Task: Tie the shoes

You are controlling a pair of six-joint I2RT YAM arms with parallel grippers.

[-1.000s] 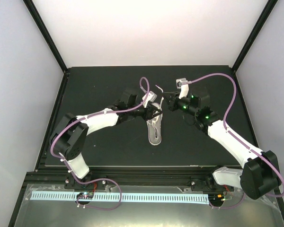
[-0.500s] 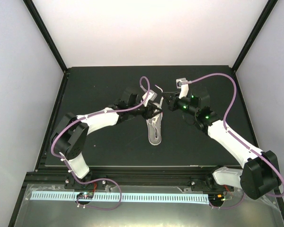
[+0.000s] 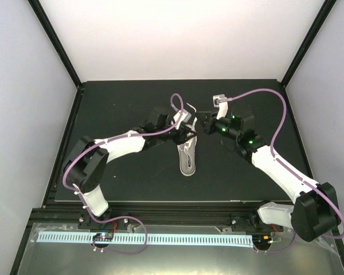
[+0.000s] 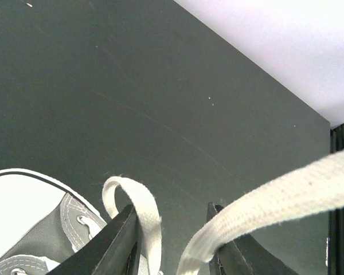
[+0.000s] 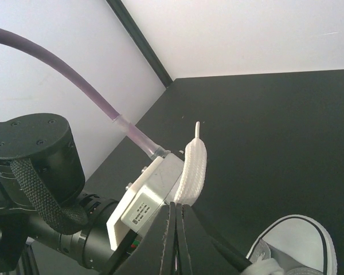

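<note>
Grey canvas sneaker (image 3: 187, 157) on black desk (image 3: 120, 103); right end effector (image 5: 178, 204) clenched on white lace (image 5: 194, 166) near tip; left end effector (image 4: 171, 207) released, lace passing between, likely for crossing.

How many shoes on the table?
1: the grey sneaker, middle of the table, far end by left gripper and right gripper, which pinches a lace. No second shows; arms hide some surface.

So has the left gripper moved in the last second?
Yes, a little: against the shoe, which lies unmoved, the left gripper has edged rightward, toward the right gripper.
</note>
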